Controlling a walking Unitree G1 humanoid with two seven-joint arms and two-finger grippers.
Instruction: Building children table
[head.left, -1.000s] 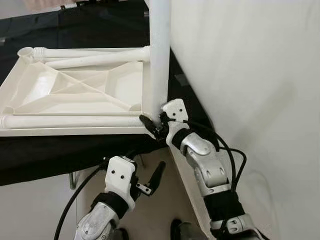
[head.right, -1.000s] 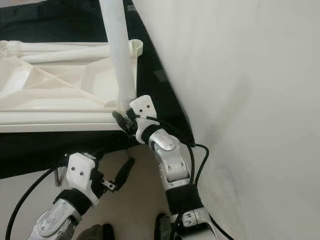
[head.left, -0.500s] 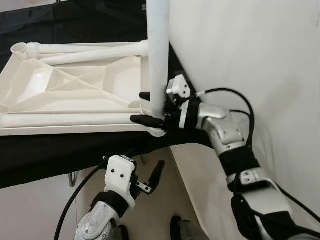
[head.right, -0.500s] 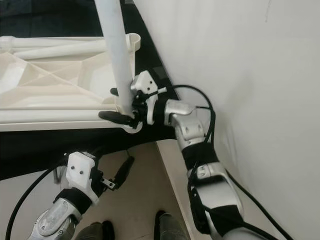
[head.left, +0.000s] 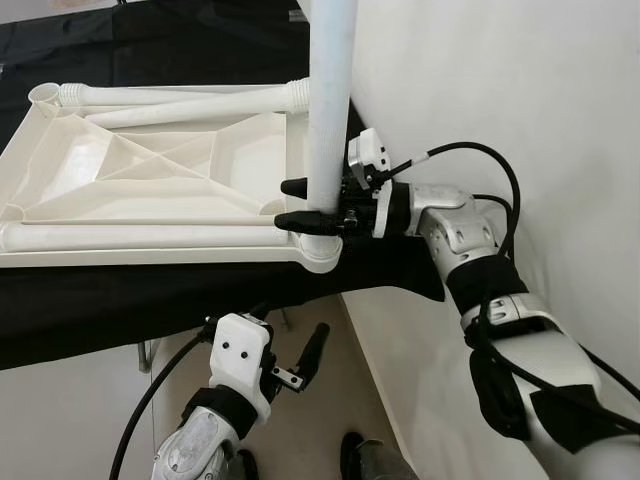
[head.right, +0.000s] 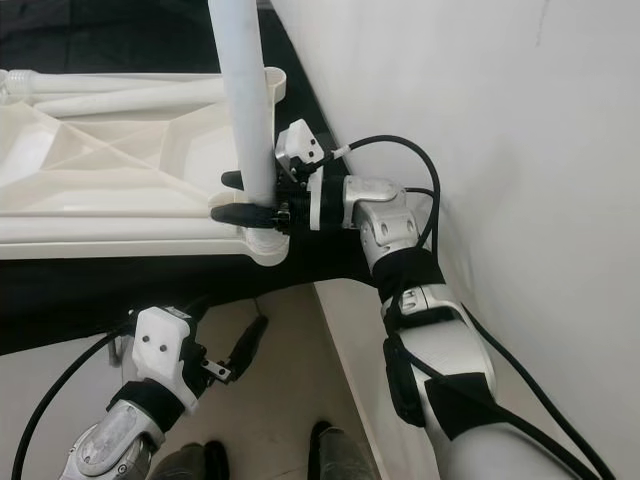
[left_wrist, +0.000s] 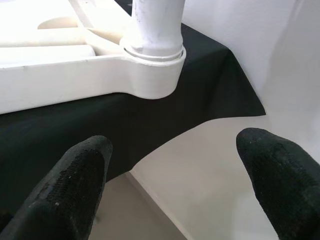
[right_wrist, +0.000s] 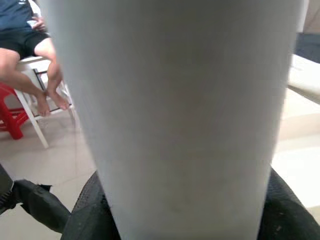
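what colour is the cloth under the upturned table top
Black cloth, clearest in the left eye view.

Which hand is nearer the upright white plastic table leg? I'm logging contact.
Right. The right hand grips the upright white plastic table leg near its socket; the left hand hangs below the table edge, apart.

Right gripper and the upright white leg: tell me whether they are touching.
Touching. In the left eye view the right gripper has a black finger on each side of the upright white leg, pressed against it; the right wrist view shows the fingers hugging the tube.
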